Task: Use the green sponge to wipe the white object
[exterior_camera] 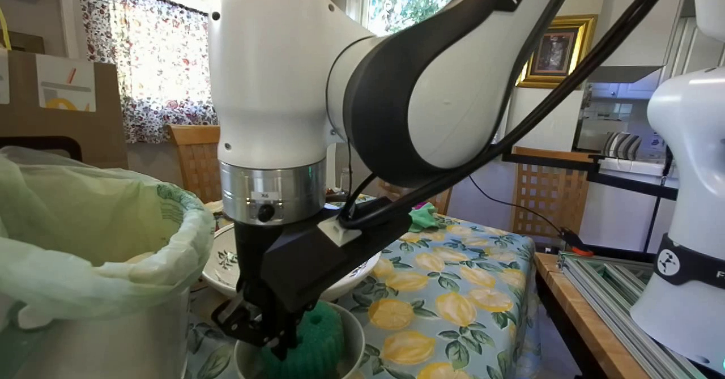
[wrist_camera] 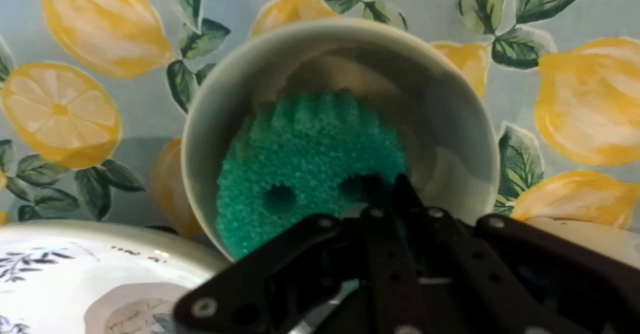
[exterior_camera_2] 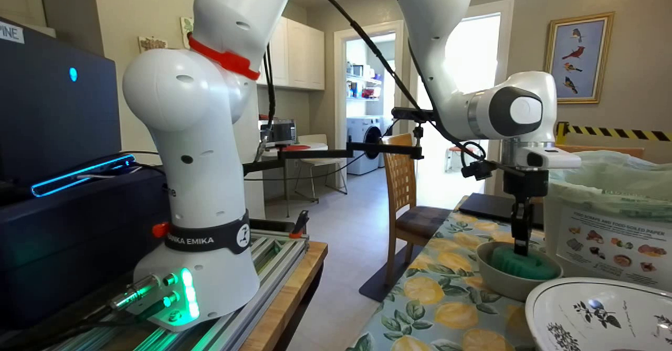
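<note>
The green sponge point(wrist_camera: 310, 154), round with a scalloped edge and two holes, lies inside the white object, a plain cream bowl point(wrist_camera: 462, 139) on the lemon-print tablecloth. From above, my gripper point(wrist_camera: 387, 183) reaches into that bowl. One finger goes into a hole of the sponge and the other lies along its outer edge, so the jaws pinch a thin strip of it. In both exterior views the gripper point(exterior_camera_2: 521, 250) points down over the sponge point(exterior_camera_2: 525, 264). Part of the sponge and the near side of the bowl are hidden behind the fingers in the wrist view.
A wide white dish with dark floral pattern point(exterior_camera_2: 593, 314) stands close beside the bowl. On its other side is a bin with a pale-green liner point(exterior_camera: 102, 243), taller than the bowl. A green cloth point(exterior_camera: 423, 218) lies farther along the table.
</note>
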### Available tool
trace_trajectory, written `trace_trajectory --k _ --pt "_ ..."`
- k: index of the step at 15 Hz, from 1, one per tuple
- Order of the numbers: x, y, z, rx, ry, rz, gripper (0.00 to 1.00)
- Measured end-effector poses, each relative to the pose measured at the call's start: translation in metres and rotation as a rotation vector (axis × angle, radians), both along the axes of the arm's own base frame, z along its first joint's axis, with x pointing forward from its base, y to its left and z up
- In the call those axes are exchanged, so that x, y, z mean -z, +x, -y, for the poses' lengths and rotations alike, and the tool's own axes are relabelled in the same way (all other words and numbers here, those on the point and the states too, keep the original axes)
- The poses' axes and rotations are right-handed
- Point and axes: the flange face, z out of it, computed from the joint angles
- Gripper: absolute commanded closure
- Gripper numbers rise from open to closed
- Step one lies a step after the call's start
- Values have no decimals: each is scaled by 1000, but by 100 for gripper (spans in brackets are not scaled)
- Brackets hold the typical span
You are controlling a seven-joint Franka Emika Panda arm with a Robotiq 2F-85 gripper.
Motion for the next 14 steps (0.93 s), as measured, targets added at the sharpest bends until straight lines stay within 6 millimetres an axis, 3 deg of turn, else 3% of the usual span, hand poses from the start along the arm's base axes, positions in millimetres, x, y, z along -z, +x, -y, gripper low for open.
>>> trace_trajectory --k 4,10,14 --pt "1 -14 -10 -25 4 -5 98" --pt "1 -33 -51 -99 17 -11 98" --pt "-4 -32 -61 -117 24 0 98"
